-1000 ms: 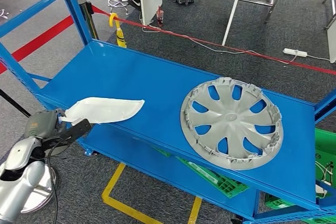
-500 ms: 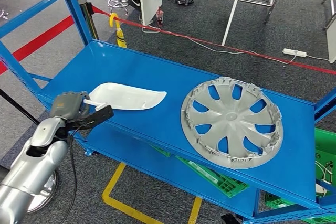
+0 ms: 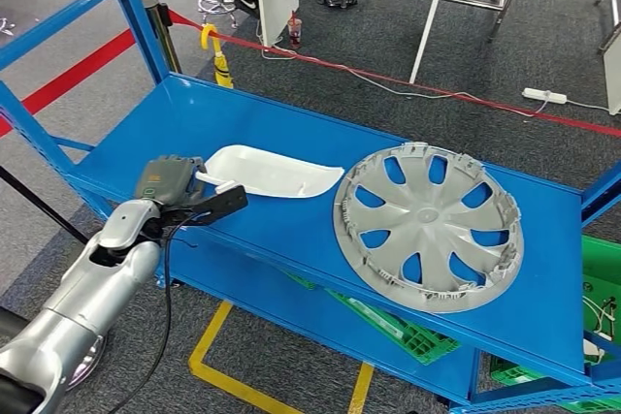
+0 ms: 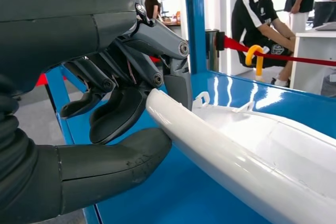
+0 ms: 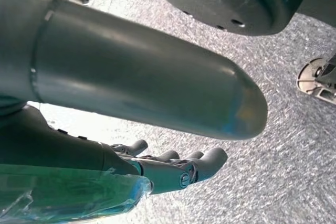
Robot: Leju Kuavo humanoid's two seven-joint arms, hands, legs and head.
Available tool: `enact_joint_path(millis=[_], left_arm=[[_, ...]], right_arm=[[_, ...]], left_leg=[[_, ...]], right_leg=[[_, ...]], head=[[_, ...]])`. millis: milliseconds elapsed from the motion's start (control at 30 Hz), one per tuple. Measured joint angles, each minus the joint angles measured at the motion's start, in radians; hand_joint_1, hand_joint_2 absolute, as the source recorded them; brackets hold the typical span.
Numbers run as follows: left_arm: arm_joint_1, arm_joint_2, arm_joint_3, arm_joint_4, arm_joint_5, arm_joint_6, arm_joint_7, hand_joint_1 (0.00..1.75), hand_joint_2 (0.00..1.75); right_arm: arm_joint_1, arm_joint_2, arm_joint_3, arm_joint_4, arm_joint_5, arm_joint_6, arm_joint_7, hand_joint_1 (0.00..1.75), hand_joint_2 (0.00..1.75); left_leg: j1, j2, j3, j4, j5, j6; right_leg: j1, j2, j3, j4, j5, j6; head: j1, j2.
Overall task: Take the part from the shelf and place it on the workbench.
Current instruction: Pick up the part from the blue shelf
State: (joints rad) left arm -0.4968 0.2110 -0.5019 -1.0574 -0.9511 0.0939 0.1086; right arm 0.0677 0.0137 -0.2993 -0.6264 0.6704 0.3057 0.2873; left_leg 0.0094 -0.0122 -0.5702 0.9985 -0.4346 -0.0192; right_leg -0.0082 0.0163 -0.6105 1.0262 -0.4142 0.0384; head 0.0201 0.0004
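The left robot hand (image 3: 178, 191) is clamped on one end of the white part (image 3: 273, 171). The part's long axis runs across the blue shelf (image 3: 242, 123) away from the hand, toward the hubcap (image 3: 428, 227), tip just beside its rim.

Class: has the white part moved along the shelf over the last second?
Yes. The white part, held by the left hand, has slid right, nearly reaching the stationary hubcap.

Long white part (image 3: 275, 171) on blue workbench (image 3: 293, 230)
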Motion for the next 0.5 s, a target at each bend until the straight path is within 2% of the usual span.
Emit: enact_joint_path(millis=[300,500], left_arm=[[-0.032,-0.002,-0.041,0.038,-0.008,0.080,-0.008,1.75,1.75],[-0.043,-0.001,-0.054,0.048,-0.021,0.098,-0.006,1.75,1.75]], right_arm=[[0.014,-0.036,0.106,0.008,-0.168,-0.037,0.000,0.00,0.00],[0.022,-0.054,0.167,0.008,-0.192,-0.046,0.000,0.00,0.00]], left_leg=[[0.000,0.000,0.000,0.000,0.000,0.000],[0.000,0.000,0.000,0.000,0.000,0.000]], right_leg=[[0.000,0.000,0.000,0.000,0.000,0.000],[0.000,0.000,0.000,0.000,0.000,0.000]], head=[[0.000,0.000],[0.000,0.000]])
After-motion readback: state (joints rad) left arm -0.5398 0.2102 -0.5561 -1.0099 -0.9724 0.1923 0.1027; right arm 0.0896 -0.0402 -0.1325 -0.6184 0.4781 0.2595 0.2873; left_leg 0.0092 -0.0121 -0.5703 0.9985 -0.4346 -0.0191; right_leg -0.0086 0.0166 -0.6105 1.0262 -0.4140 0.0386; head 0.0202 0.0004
